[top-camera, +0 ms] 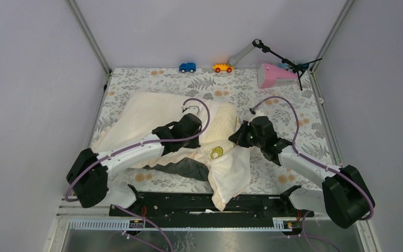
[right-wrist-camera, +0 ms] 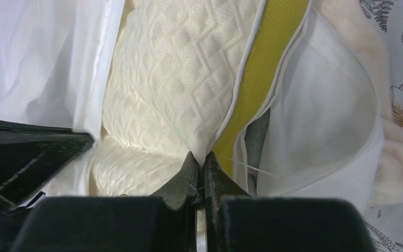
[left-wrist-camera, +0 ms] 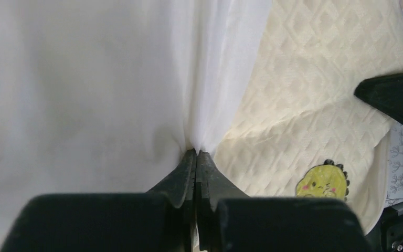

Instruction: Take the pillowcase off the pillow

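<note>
The cream-white pillowcase [top-camera: 141, 113] lies bunched over the left part of the pillow [top-camera: 224, 123]; the pillow's quilted right end and its yellow logo [top-camera: 216, 152] are bare. My left gripper [top-camera: 191, 126] is shut on a pinched fold of the pillowcase [left-wrist-camera: 110, 79], just left of the bare quilted pillow [left-wrist-camera: 304, 105]. My right gripper [top-camera: 241, 137] is shut on the pillow's edge [right-wrist-camera: 173, 68] beside its yellow-green side band [right-wrist-camera: 265, 68]. Loose pillowcase cloth [right-wrist-camera: 325, 121] hangs open to the right of that band. The two grippers are close together.
The floral tablecloth [top-camera: 288, 105] covers the table. A blue toy car [top-camera: 187, 67], an orange toy car [top-camera: 222, 67], a pink object [top-camera: 275, 75] and a small black stand [top-camera: 283, 59] sit at the far edge. A dark grey cloth [top-camera: 186, 168] lies under the pillow's near side.
</note>
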`<state>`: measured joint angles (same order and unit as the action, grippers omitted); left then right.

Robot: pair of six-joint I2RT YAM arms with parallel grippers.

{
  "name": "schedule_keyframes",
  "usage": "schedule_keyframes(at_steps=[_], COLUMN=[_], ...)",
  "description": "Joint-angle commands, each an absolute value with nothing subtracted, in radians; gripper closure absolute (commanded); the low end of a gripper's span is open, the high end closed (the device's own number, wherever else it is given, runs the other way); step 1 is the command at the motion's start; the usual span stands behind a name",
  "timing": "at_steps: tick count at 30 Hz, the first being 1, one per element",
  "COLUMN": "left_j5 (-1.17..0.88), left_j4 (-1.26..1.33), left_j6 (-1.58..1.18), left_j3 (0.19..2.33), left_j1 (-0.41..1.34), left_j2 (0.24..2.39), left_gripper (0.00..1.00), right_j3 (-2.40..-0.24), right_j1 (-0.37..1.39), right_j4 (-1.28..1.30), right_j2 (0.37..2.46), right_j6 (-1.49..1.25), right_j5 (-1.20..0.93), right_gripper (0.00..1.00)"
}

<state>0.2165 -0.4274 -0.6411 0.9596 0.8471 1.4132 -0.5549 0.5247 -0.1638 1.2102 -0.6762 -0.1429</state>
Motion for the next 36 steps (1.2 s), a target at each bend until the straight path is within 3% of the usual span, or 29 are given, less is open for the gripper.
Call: schedule_keyframes(at_steps=[1, 7, 12, 16, 19, 20, 24, 29, 36], left_j5=[0.328, 0.449, 0.500, 0.526, 0.361, 0.250, -0.103, -0.158, 0.102], left_j4=[-0.522, -0.581, -0.633, -0.656, -0.534, -0.471, -0.308, -0.154, -0.153], left_j6=[-0.680, -0.772, -0.860, -0.912, -0.794, -0.740, -0.673, -0.624, -0.554], left_j3=[0.921, 0.835, 0.750, 0.714, 0.689, 0.682, 0.700, 0.758, 0.889], left_j1=[0.809, 0.727, 0.587, 0.502, 0.502, 0.502, 0.518, 0.781, 1.162], left_j2=[1.270, 1.077, 0.909, 0.790, 0.721, 0.708, 0.725, 0.717, 0.972], left_gripper=[1.00, 1.00, 1.00, 1.00, 1.00, 0.95, 0.59, 0.21, 0.17], right_j3=[-0.625, -0.688, -0.623, -0.600, -0.601, -0.605, -0.633, -0.668, -0.680], right_j1=[0.521, 0.520, 0.520, 0.520, 0.521, 0.521, 0.522, 0.522, 0.521], right_j4=[-0.140, -0.039, -0.046, -0.031, -0.035, -0.042, -0.098, -0.168, -0.180], right_j2=[1.166, 1.049, 0.839, 0.783, 0.801, 0.812, 0.868, 0.947, 0.989], right_j6=[-0.641, -0.642, -0.673, -0.662, -0.670, -0.674, -0.694, -0.703, -0.715], right_j5=[-0.046, 0.088, 0.297, 0.335, 0.259, 0.228, 0.074, -0.091, -0.105], right_gripper=[1.00, 1.00, 1.00, 1.00, 1.00, 1.00, 1.00, 1.00, 1.00])
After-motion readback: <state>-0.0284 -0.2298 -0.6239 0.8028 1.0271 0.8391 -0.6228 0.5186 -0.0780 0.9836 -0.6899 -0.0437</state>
